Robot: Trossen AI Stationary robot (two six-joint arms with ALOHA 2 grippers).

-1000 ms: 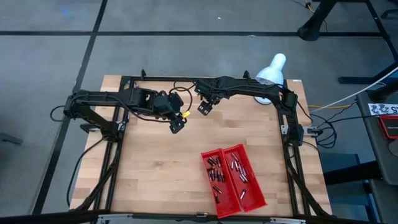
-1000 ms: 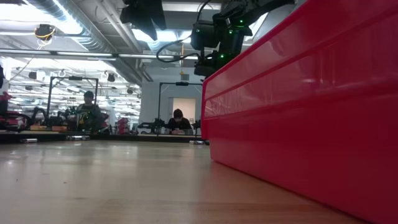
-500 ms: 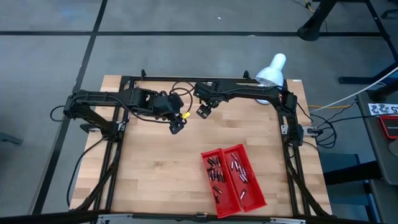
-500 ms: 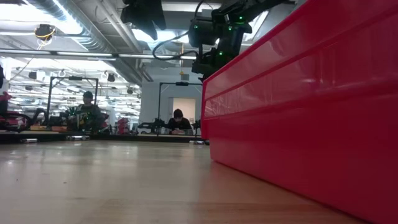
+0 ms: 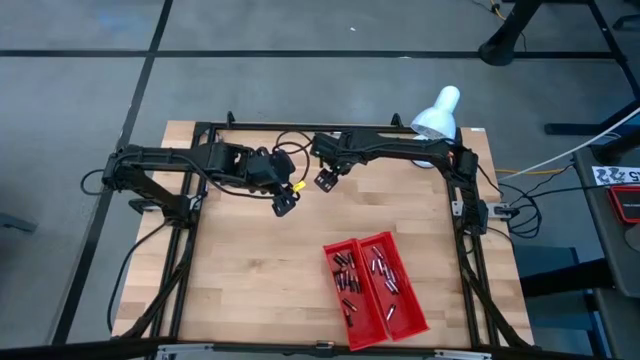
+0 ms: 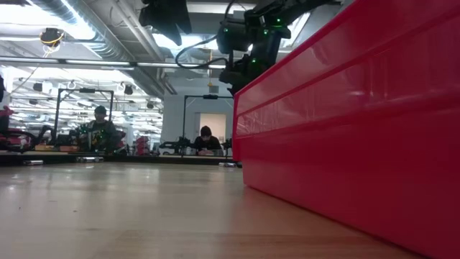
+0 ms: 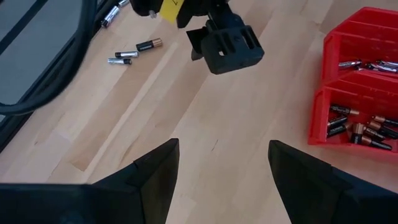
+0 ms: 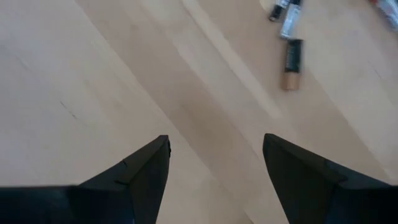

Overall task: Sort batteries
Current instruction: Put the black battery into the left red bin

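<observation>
A red tray (image 5: 405,322) with two compartments stands on the wooden table near its front right. Dark and copper-ended batteries (image 7: 359,127) lie in one compartment, silvery ones (image 7: 368,64) in the other. A few loose batteries (image 7: 134,52) lie flat on the wood near the far edge, and the right wrist view shows them too (image 8: 290,55). My left gripper (image 5: 285,203) hangs open over bare wood at mid-table, nothing between its fingers (image 7: 155,168). My right gripper (image 5: 325,180) hangs open just beyond it, above the wood, short of the loose batteries.
A white lamp (image 5: 437,112) stands at the far right corner. The dark arm frame (image 5: 190,215) runs along the table's left, far and right sides. Cables (image 7: 43,81) lie by the far edge. In the low view the tray's red wall (image 6: 359,122) fills the right.
</observation>
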